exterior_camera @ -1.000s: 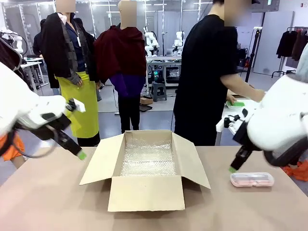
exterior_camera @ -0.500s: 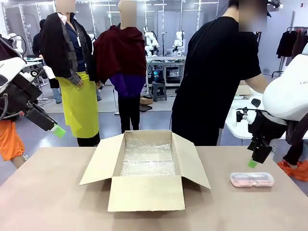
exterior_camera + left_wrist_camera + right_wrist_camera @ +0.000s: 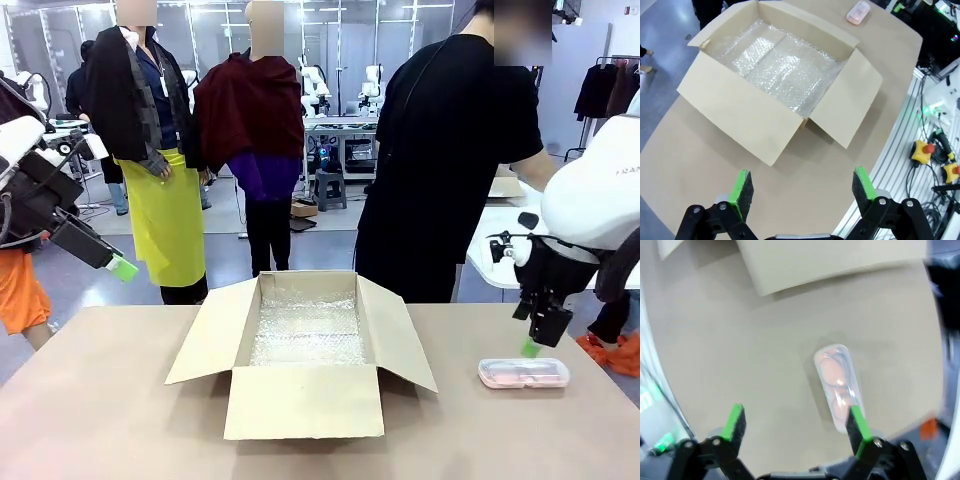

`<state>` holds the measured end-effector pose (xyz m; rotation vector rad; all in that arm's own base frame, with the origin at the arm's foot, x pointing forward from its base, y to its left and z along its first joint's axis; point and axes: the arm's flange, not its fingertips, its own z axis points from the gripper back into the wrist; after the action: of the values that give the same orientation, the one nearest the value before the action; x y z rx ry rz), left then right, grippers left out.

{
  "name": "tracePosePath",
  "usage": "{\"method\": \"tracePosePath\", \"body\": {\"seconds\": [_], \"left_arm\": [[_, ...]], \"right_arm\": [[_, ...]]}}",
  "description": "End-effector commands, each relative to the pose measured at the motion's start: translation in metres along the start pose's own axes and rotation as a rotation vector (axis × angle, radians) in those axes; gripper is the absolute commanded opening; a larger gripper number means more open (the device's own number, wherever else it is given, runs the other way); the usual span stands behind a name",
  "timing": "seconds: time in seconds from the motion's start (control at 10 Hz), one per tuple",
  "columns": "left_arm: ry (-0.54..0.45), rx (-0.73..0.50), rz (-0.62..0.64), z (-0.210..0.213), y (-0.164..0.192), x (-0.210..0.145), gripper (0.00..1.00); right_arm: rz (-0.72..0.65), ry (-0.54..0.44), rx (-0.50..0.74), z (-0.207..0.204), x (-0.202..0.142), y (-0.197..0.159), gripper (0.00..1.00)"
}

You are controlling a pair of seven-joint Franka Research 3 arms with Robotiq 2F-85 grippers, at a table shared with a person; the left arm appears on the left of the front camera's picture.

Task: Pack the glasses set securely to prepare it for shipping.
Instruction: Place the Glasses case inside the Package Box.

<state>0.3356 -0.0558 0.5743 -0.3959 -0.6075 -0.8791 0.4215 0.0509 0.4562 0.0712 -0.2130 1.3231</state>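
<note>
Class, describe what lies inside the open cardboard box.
Bubble wrap lines the floor of the box; nothing else lies on it. The pink glasses pack sits outside, on the table. Whatever is beneath the wrap is covered.

No writing can be read here — any print is too faint.

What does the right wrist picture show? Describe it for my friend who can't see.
A clear plastic glasses pack with thin grey-blue frames lies on the tan table, close to one green pad of the open right gripper. A cardboard box flap shows at the top.
</note>
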Motion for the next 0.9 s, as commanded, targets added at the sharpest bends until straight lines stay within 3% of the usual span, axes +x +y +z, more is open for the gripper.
{"method": "tracePosePath", "body": {"seconds": [0.0, 0.3, 0.8], "left_arm": [[0.009, -0.002, 0.0, -0.002, 0.001, 0.0, 1.0], [0.009, -0.002, 0.0, -0.002, 0.001, 0.0, 1.0], [0.009, -0.002, 0.0, -0.002, 0.001, 0.0, 1.0]], "right_arm": [[0.299, 0.036, 0.134, -0.013, -0.005, -0.02, 1.0], [0.475, 0.059, 0.161, -0.034, -0.006, -0.033, 1.0], [0.357, 0.122, 0.106, -0.059, -0.014, -0.052, 1.0]]}}
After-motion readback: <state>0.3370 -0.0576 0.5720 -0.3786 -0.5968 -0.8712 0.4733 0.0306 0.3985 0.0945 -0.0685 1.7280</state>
